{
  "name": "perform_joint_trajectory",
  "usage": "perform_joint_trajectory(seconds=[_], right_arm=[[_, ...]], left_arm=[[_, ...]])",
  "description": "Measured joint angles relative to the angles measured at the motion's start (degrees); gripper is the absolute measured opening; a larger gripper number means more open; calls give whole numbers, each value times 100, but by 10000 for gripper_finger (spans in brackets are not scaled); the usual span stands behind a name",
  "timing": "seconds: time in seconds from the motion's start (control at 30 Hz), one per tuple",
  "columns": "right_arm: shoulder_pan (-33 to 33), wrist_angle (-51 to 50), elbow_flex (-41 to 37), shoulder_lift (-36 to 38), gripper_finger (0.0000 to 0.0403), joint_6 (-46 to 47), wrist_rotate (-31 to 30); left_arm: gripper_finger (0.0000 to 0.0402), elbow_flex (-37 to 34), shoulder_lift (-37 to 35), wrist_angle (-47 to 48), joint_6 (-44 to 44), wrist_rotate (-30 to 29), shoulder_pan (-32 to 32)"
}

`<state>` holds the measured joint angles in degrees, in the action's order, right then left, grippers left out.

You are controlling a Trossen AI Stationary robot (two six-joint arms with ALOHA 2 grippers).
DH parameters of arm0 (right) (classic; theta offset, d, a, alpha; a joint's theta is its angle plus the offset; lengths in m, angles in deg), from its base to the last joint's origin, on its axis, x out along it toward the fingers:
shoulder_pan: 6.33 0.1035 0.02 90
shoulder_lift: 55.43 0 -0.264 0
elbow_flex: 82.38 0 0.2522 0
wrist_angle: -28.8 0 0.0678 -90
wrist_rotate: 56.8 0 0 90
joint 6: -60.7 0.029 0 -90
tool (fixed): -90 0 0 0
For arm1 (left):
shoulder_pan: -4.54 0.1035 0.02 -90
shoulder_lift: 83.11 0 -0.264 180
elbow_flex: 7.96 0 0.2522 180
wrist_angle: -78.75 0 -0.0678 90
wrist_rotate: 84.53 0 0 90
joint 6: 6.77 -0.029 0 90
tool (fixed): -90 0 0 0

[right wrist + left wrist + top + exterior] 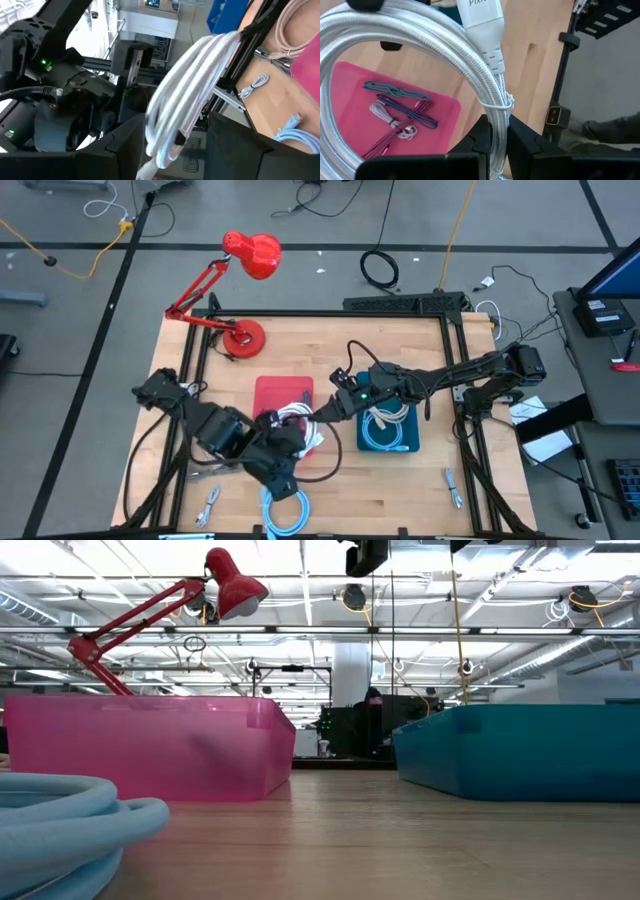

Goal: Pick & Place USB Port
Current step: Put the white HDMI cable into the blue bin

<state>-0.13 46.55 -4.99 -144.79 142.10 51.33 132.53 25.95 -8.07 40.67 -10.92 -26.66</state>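
Clamped tight between the left gripper's dark fingers is a white braided USB cable, its coil looping up past the wrist camera to a white plug. From above, this left gripper sits at the near right edge of the pink bin, so the white coil hangs over that bin's right side. Inside the bin lie several thin purple and white cables on its floor.

Reaching in from the other side, the right gripper has its fingers partly open on either side of the same coil; whether they touch it is not clear. Just right of it stands the blue bin, holding a light blue cable. Another light blue cable lies coiled on the wooden table near the front edge. A red desk lamp stands at the table's far left corner.
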Motion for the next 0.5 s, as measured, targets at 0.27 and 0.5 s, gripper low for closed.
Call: perform_joint_trajectory(seconds=[0.27, 0.5], right_arm=[[2, 48, 0, 0, 213, -25, 0], [2, 50, -2, 0, 213, -103, 0]], left_arm=[[31, 0, 2, 30, -165, 390, 138], [31, 0, 2, 21, -347, 710, 318]])
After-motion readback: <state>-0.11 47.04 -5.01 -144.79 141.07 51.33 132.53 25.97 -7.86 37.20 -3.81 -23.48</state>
